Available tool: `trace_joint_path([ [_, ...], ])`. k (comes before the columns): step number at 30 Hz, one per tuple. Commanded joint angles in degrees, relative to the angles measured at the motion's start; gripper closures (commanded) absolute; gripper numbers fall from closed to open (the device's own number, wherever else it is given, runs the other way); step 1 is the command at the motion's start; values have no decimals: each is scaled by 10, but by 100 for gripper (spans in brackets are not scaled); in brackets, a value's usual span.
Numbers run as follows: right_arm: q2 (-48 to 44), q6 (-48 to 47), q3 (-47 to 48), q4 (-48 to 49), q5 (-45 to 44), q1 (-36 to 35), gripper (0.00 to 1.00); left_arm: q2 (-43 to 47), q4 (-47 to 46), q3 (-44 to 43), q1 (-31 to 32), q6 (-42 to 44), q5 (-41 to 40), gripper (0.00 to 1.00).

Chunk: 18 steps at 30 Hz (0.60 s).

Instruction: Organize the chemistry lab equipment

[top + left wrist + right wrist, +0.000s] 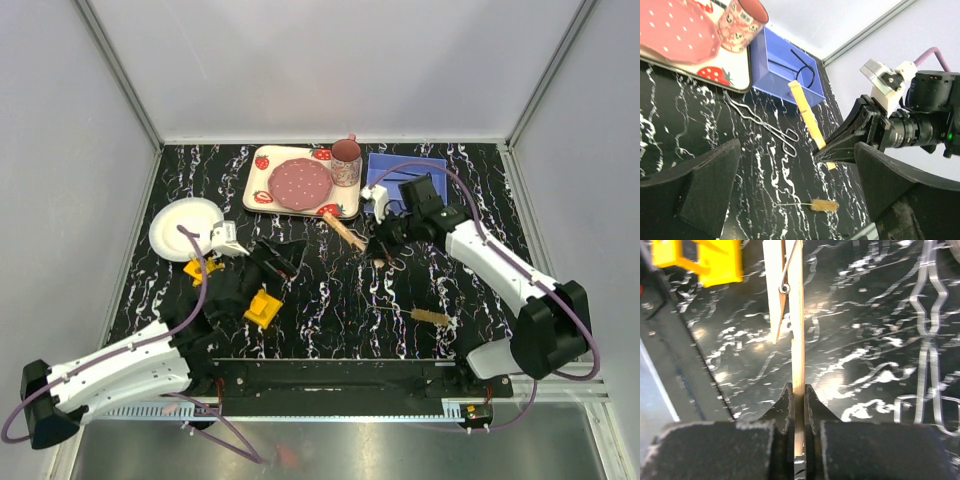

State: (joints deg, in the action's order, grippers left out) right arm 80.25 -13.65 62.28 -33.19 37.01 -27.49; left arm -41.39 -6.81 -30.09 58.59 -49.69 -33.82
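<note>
A slim wooden stick point(345, 232) with a wire spring is held up above the table, and my right gripper point(378, 246) is shut on its near end. The right wrist view shows both fingers point(788, 399) pressed flat against the stick point(797, 315). From the left wrist view, the stick point(807, 117) slants toward a blue box. My left gripper point(797, 150) hangs open over the table, empty. Thin wire tongs point(765, 125) lie beneath the stick. The tan-bristled brush point(822, 205) lies nearer. Two yellow rack pieces point(263, 307) point(197, 268) sit by my left arm.
The blue box point(400, 170) at the back right holds a bent black wire point(802, 67). A strawberry-print tray point(262, 192) with a pink plate and a cup point(346, 160) stands at the back centre. A round white plate point(185, 225) lies at the left.
</note>
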Motion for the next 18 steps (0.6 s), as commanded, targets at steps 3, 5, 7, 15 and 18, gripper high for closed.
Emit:
trace_joint_path([
  [3,52,-166,115,-67,-169,54,100,61,61,4,-27,104,69,1],
  [5,74,-216,139,-72,-204,67,100,61,81,-2,-27,110,79,1],
  [7,102,-260,172,-80,-256,83,100,56,100,-2,-27,114,85,1],
  [15,220,-426,279,-86,-398,122,100,38,101,14,-27,103,119,1],
  [18,264,-451,314,-86,-425,126,100,38,103,13,-28,105,126,1],
])
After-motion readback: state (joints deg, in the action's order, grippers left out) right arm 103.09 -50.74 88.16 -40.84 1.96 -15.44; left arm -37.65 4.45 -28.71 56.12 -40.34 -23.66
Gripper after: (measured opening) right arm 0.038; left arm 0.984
